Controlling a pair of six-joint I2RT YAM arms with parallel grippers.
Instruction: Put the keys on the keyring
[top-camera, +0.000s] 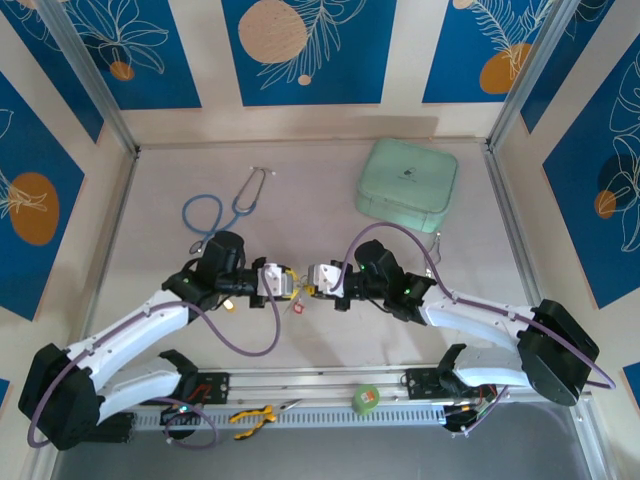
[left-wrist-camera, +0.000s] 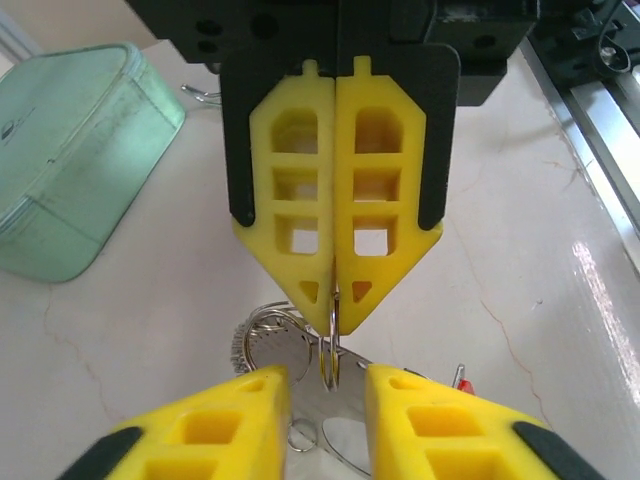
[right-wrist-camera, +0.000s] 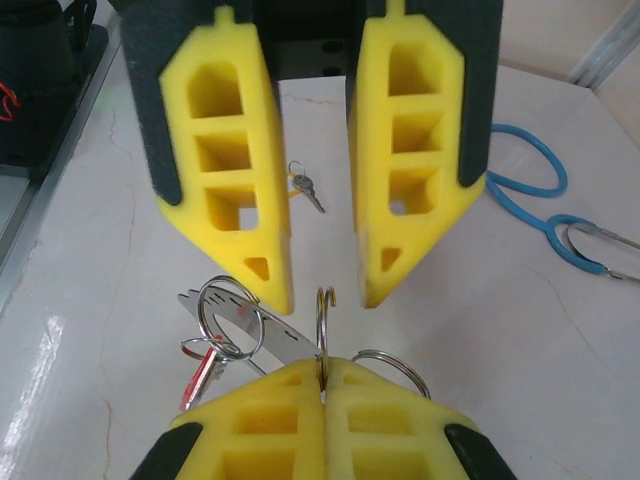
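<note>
Your right gripper (right-wrist-camera: 322, 365) sits at the bottom centre of the right wrist view. Its two yellow fingers are pressed together and clamped on the thin pale metal keyring (right-wrist-camera: 322, 325). The keyring stands upright and edge-on out of that grip.

In the same view your left gripper (right-wrist-camera: 325, 297) faces it from the top of the frame. Its yellow fingers (right-wrist-camera: 255, 240) stand apart, one on each side of the keyring's upper end, and neither pad touches the wire.

The left wrist view shows the same meeting from the other side. The right gripper (left-wrist-camera: 335, 318) is closed at the centre of the frame, pinching the keyring (left-wrist-camera: 329, 355). The left gripper (left-wrist-camera: 328, 378) is spread at the bottom edge, with the wire in its gap.

The toothed edge of a flat silver plate shows as a jagged fringe just left of the wire, low in that frame. In the right wrist view the silver plate lies lower left. The small red tag (right-wrist-camera: 205, 370) is below it.

A tiny key (right-wrist-camera: 308, 190) with a yellowish part lies alone on the pale table (right-wrist-camera: 520, 330), between the left gripper's fingers in the upper middle.

From above, the left gripper (top-camera: 288, 284) and right gripper (top-camera: 310, 280) meet tip to tip at the centre. The red tag (top-camera: 297, 308) is just below them. The blue stethoscope (top-camera: 225, 210) is upper left, and the mint-green rounded case (top-camera: 407, 185) is upper right.
</note>
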